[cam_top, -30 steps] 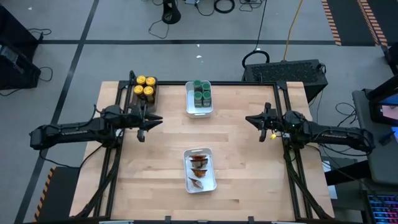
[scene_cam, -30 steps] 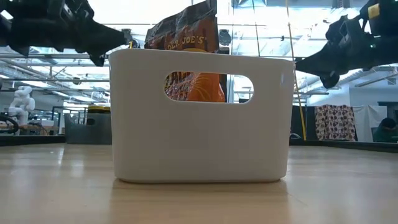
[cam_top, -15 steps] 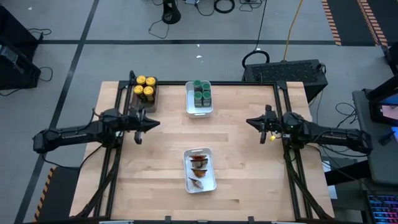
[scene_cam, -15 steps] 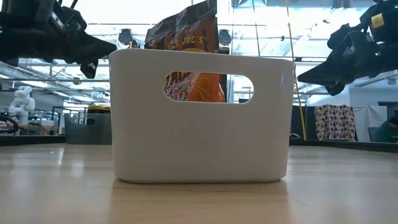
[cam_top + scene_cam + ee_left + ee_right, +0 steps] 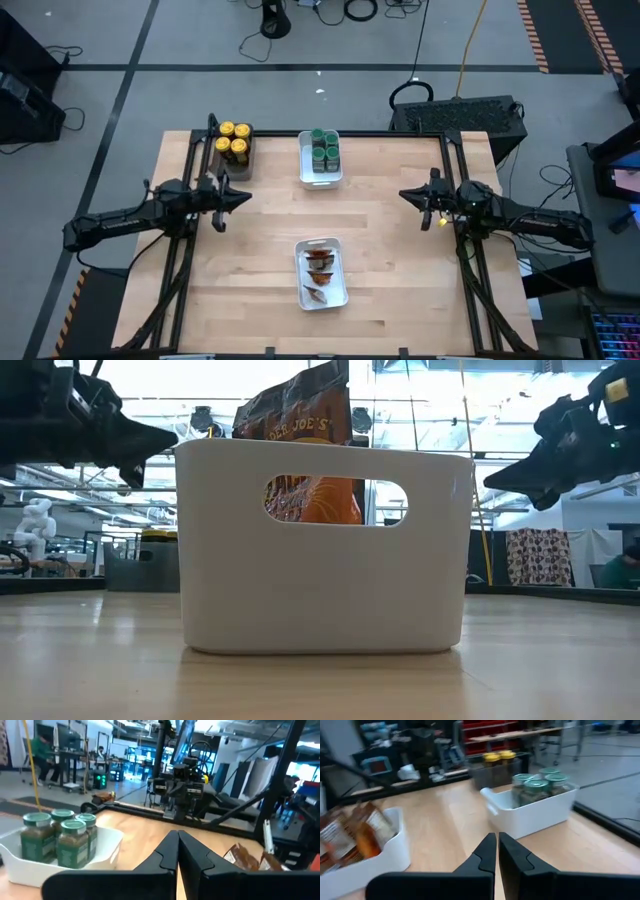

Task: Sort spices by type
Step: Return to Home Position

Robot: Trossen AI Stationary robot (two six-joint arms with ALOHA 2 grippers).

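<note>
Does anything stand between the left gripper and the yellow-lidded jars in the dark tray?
Nothing visible does. In the high view only bare wooden tabletop separates the shut left gripper from the yellow-lidded jars in the dark tray. The right gripper waits at the table's right edge.

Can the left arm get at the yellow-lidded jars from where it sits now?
Probably yes: the left gripper, shut and empty, hangs above the table close to the yellow-lidded jars, with nothing standing between them.
</note>
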